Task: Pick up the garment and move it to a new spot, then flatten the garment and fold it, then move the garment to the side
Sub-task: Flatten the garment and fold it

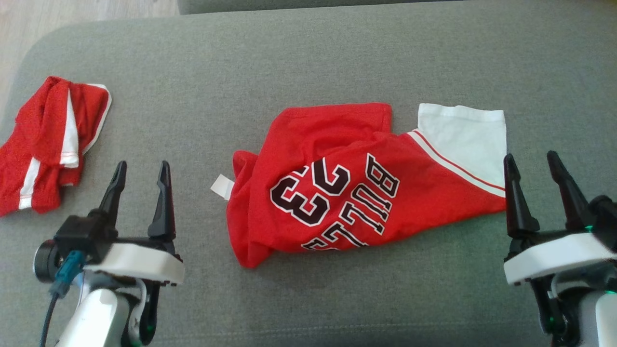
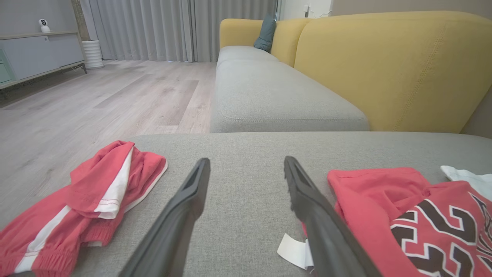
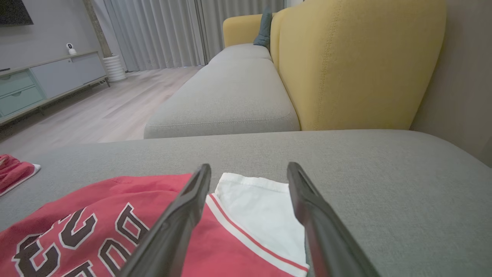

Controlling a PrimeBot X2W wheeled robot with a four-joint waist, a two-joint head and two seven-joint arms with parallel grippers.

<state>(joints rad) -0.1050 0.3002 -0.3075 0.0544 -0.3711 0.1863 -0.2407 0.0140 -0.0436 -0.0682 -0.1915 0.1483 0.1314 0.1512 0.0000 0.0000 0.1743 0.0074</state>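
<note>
A red jersey (image 1: 337, 183) with "BULLS 23" in black and white lies crumpled in the middle of the grey cushion (image 1: 308, 58), with its white sleeve (image 1: 462, 135) to the right and a white tag (image 1: 221, 187) at its left edge. My left gripper (image 1: 143, 166) stands open over bare cushion, left of the jersey (image 2: 403, 200) and apart from it. My right gripper (image 1: 530, 156) is open at the jersey's right end, and in the right wrist view the sleeve (image 3: 261, 204) shows between its fingers (image 3: 250, 167). Neither gripper holds anything.
Red shorts (image 1: 48, 135) with white stripes lie bunched at the cushion's left edge, left of my left gripper (image 2: 246, 161). Wooden floor (image 2: 96, 96) begins beyond that edge. A yellow sofa back (image 2: 384, 65) and another grey seat (image 2: 269, 96) stand beyond the far edge.
</note>
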